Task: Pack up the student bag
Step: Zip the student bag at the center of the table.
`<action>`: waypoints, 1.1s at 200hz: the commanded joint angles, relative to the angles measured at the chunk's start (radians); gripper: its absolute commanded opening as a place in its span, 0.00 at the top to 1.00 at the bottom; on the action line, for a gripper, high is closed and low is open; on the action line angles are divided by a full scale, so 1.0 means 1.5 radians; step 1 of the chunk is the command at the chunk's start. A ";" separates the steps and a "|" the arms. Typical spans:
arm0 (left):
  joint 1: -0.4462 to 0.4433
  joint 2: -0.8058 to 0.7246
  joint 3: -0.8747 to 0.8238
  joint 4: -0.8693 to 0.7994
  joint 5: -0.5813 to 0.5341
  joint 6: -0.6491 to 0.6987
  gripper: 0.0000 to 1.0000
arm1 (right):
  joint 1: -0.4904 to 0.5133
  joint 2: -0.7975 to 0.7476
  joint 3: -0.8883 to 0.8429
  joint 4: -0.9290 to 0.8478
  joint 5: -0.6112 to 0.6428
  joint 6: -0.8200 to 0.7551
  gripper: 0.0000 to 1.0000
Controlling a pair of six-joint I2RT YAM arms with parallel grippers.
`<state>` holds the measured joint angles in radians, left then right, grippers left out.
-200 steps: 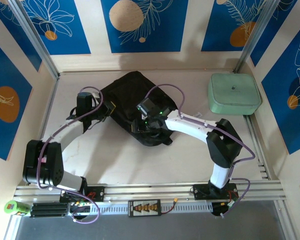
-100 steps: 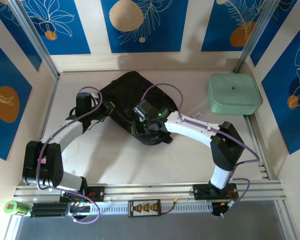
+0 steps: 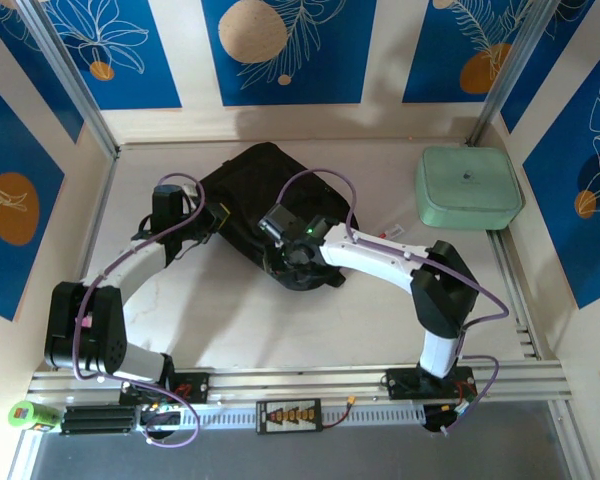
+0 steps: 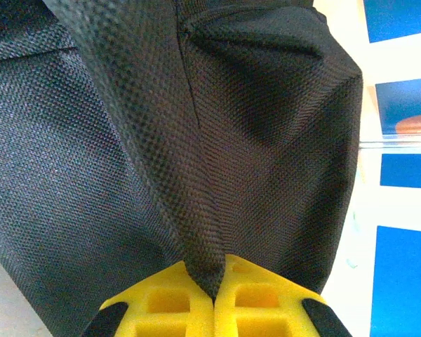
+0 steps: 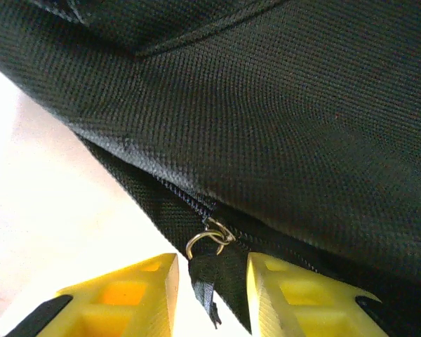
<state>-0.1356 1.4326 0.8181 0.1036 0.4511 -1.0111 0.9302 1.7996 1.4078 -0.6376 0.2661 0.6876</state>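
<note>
1. Plainly, the backpack (image 3: 255,175) lies slumped on the table (image 3: 280,320), a little toward 11 o'clock from the table's middle.
2. The left gripper (image 4: 214,288) sits at the backpack's 9 o'clock edge in the overhead view. Its yellow fingers (image 4: 168,302) are pressed together with a narrow fold of the black fabric pinched between them. The fold rises from the fingers toward 12 o'clock in the wrist view.
3. The right gripper (image 5: 212,281) is at the backpack's 6 o'clock edge, low over the table. Its two yellow fingers stand apart and clamp nothing.
4. A zipper pull (image 5: 210,237), a small metal ring with a black strap hanging from it, sits in the gap between those fingers. The strap seems to touch neither finger, though the close view makes that hard to be sure of.
5. The zipper line runs along the backpack's lower edge, from about 10 o'clock to 4 o'clock in the right wrist view. Pale tabletop shows at 8 o'clock.
6. A mint-green case (image 3: 468,187) rests at the table's 2 o'clock corner, well apart from the backpack and both arms.
</note>
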 commanded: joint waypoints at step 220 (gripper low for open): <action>0.000 0.024 0.041 -0.006 0.010 0.050 1.00 | -0.026 -0.025 -0.071 -0.003 0.012 0.010 0.74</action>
<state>-0.1375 1.4742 0.8337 0.0673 0.4435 -0.9592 0.8806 1.7386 1.2701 -0.5552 0.2146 0.7074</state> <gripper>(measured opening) 0.058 0.261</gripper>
